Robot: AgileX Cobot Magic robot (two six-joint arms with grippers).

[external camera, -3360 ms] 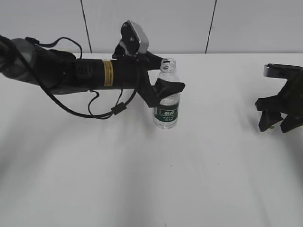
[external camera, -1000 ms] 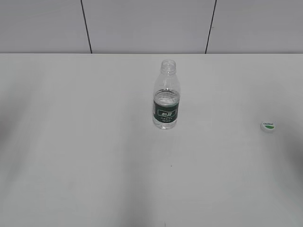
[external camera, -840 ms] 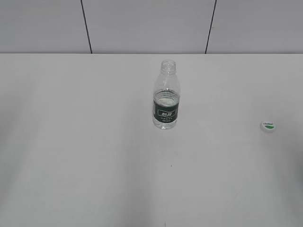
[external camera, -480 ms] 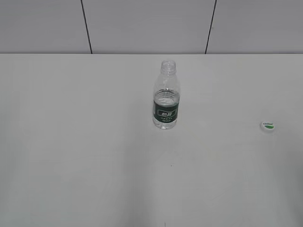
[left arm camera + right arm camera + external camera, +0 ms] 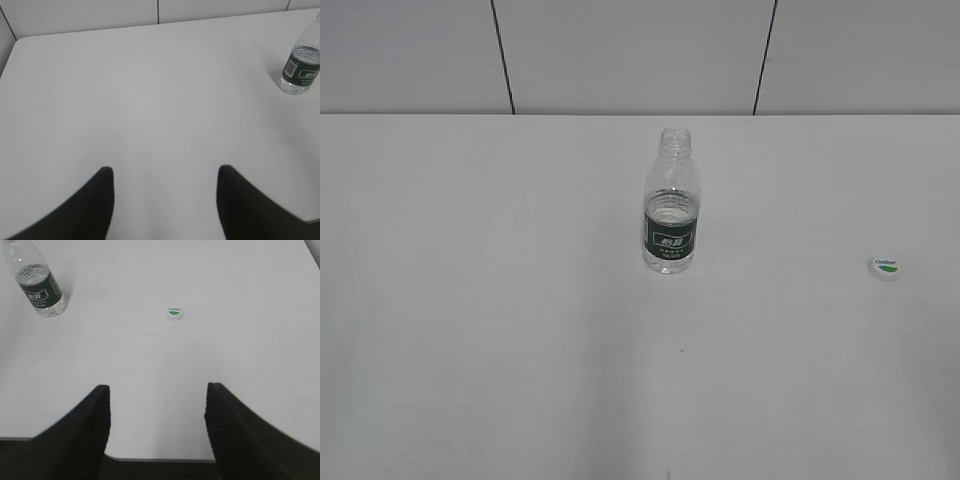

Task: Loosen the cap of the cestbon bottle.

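- Jaws, both arms: spread apart, nothing between them. Left gripper (image 5: 162, 187) and right gripper (image 5: 156, 405) each show two dark fingers wide open over bare table (image 5: 480, 330).
- Exterior view: the cestbon bottle (image 5: 671, 203) stands upright mid-table, neck open, no cap on it. The cap (image 5: 886, 267) lies flat, leaf mark up, well to the right of the bottle and a little nearer the camera. Neither arm is in this view. My reading: cap is fully off, so the loosening looks done and the arms have been parked out of the way.
- Left wrist view: bottle at far upper right of the fingers, well apart from them. Its right side is cut off by the picture's edge.
- Right wrist view: bottle at upper left; cap right of it, ahead of the open fingers, not touching either.
- Against the earliest frame: the left arm then clamped the bottle's middle and the right gripper hung at the right edge; both have since left the exterior view. Bottle unmoved. Cap sits where it lay a second ago.
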